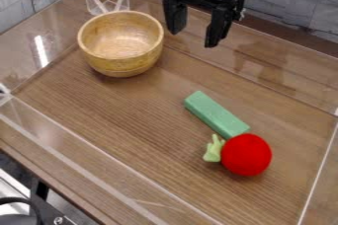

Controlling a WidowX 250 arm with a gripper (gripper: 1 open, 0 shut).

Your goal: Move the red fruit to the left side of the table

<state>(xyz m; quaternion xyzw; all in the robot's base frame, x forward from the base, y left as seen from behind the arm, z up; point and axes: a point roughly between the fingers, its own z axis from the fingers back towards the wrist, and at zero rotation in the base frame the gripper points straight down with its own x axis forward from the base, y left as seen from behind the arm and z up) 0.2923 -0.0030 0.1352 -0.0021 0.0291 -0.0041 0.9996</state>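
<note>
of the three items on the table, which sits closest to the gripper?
The wooden bowl, at the back left, just left of the open gripper. The green block and red fruit lie farther off, toward the front right.

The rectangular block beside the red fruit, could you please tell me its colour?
Green; the rectangular block shows clearly in the camera view.

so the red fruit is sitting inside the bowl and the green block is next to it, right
Not quite: the camera view shows the red fruit on the table, well away from the bowl, which is empty. The green block is indeed next to the fruit.
</note>
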